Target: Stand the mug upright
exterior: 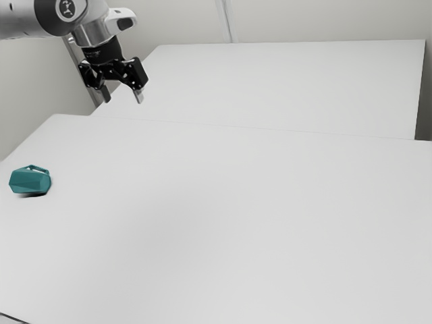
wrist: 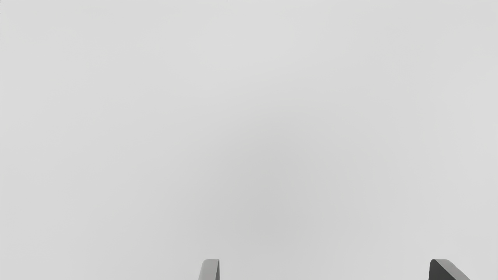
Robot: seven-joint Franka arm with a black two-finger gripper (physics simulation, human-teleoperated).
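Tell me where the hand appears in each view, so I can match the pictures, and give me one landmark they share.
Exterior view: the hand is toward the upper left, higher in the picture than the teal mug.
Wrist view: its two fingers reach in from the picture's edge, standing well apart.
Shared landmark: the white table.

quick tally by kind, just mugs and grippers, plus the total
Mug: 1 (teal, lying on its side on the table)
Gripper: 1 (mostly black, open, nothing between its fingers)
Total: 2
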